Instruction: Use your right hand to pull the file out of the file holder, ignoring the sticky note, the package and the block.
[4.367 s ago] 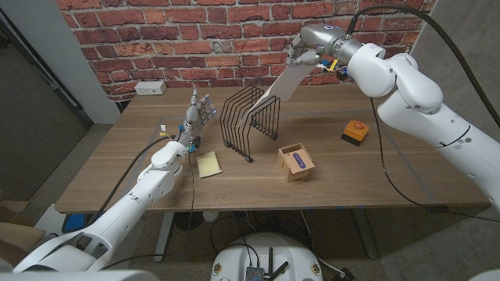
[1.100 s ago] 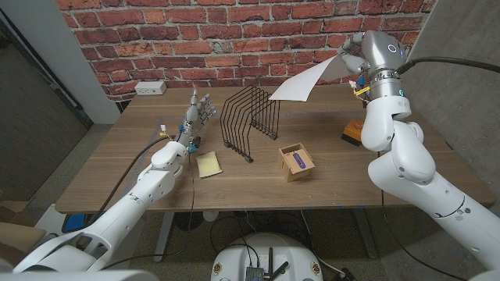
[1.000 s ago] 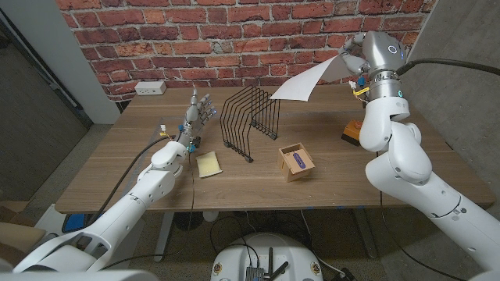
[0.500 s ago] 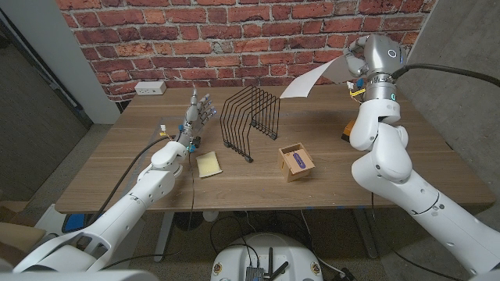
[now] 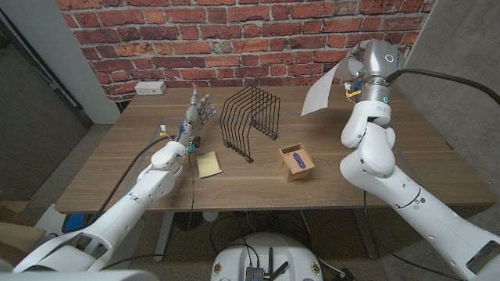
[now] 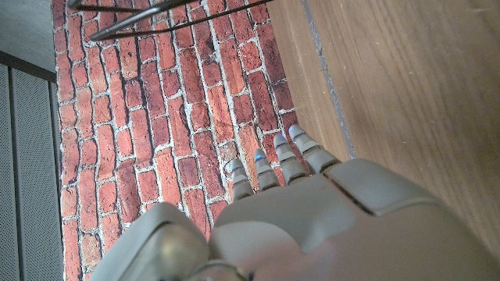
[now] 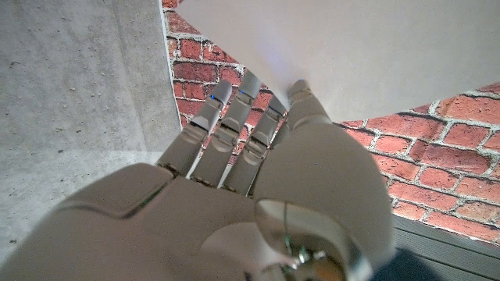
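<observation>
Head view shows the right robot hand (image 5: pixel 353 64) clamped on the file (image 5: pixel 319 91), which has swung from flat to hanging upright, high above the table (image 5: pixel 117 168) and well clear of the file holder (image 5: pixel 251 119). Extraction looks complete. Left robot hand (image 5: pixel 198 112) stays apart, idle beside the holder.

The file holder (image 5: pixel 251 121) is thin black wire, faintly glossy, standing on a matt wooden table (image 5: pixel 375 168) with visible grain. Beside the holder, the package (image 5: pixel 296 161) looks like plain brown cardboard (purple object inside).
</observation>
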